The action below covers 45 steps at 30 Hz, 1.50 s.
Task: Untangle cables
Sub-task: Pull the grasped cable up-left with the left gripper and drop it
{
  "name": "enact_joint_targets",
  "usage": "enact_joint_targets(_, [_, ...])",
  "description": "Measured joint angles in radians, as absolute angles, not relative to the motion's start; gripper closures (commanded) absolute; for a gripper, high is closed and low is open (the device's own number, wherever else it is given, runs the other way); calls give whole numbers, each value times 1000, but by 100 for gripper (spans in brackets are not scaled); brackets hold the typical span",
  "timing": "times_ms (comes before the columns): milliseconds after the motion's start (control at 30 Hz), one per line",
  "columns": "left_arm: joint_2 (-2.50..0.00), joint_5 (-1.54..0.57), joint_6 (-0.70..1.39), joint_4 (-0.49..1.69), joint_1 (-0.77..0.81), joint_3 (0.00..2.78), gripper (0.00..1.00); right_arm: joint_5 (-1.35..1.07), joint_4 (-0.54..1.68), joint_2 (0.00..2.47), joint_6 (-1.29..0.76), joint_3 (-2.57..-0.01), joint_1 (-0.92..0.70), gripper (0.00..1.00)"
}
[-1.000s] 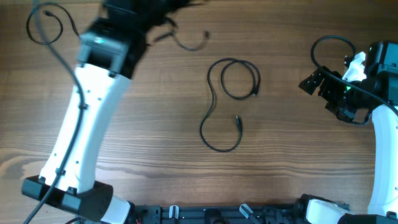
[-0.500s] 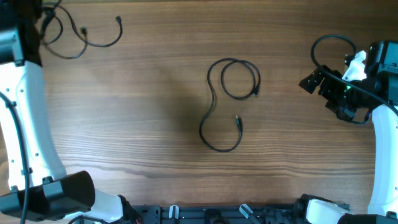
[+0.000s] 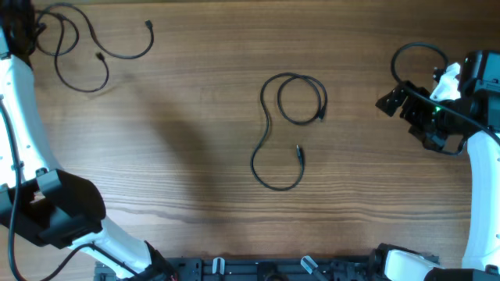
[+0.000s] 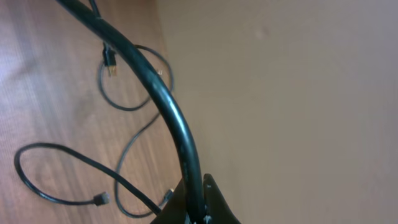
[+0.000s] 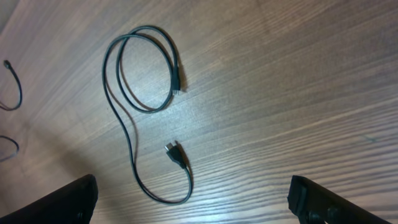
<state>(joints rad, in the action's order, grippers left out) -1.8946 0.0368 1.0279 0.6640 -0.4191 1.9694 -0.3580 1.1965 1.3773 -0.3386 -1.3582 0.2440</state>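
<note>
Middle cable (image 3: 268,125): laid loose at the centre of the table (image 3: 195,195) — one loop, untouched.
Second cable (image 3: 129,58): curled at the far-left corner.
Right gripper (image 5: 199,199): fingers spread wide, nothing gripped.
Left gripper (image 3: 22,23): closed, holding a cable.

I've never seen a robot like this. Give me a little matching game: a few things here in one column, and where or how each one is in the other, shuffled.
1. single cable
2. loose cables
3. right claw
4. table

A. open, holding nothing
B. far left corner of the table
C. brown wood grain
D. middle of the table, one end curled in a loop

Pairs: 1-D, 2-B, 3-A, 4-C
</note>
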Motion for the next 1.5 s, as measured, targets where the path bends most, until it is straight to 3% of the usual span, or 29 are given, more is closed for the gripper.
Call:
enact_joint_targets(200, [-1968,30,1115,705,-487,1969,96,-358,1183,1377,-339,-1358,244,0])
enact_joint_targets(367, [-2051,13,1132,720,-506,1968,89,-358,1171,1377,-339,-1358,244,0])
enact_joint_targets(467, [-2079,5,1132,730,-505,1968,79,-358,1171,1377,-339,-1358,244,0])
enact_joint_targets(600, [-2123,-2,1140,776,-505,1968,60,-358,1171,1377,-339,-1358,244,0])
enact_joint_targets(800, [-2153,-10,1131,873,-506,1968,45,-358,1171,1377,-339,-1358,244,0])
enact_joint_targets(1033, [-2153,-181,846,956,-498,1968,44,-358,1171,1377,-339,-1358,244,0])
enact_joint_targets(1267, [-2194,7,673,984,-431,1968,46,-358,1173,1377,-339,-1358,244,0])
enact_joint_targets(1500, [-2263,65,564,1052,-395,1967,40,-359,1175,1377,-339,-1358,244,0])
